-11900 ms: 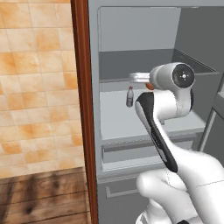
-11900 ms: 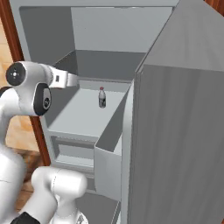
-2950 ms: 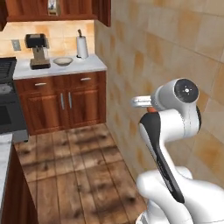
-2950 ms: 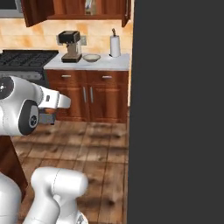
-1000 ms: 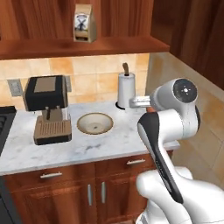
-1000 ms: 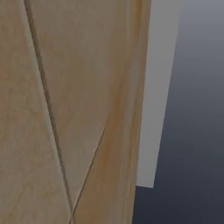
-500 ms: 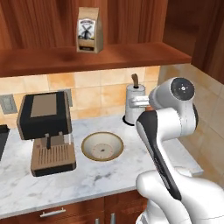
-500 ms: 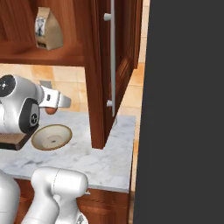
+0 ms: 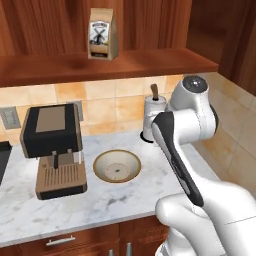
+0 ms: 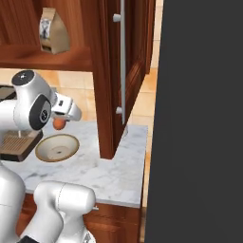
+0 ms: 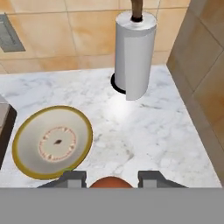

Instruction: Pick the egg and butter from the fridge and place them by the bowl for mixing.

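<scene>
— Where's the egg point(image 11: 108, 182)?
— Clamped between the gripper's point(image 10: 60, 119) two fingers point(image 11: 73, 179), held in the air above the counter point(image 9: 150, 192), just right of the bowl point(image 9: 117, 166).
— And around it?
— The bowl sits on the marble. A coffee machine point(image 9: 54, 150) stands left of it, a paper-towel roll point(image 11: 134, 54) farther back to the right by the tiled wall. A coffee bag point(image 9: 101, 41) is on the shelf above.

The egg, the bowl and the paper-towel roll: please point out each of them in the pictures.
egg point(image 10: 59, 124), right base view, its orange side below the gripper.
bowl point(image 9: 117, 165), left base view, the speckled inside.
paper-towel roll point(image 11: 134, 52), hand view, the white side of the upright roll.
</scene>
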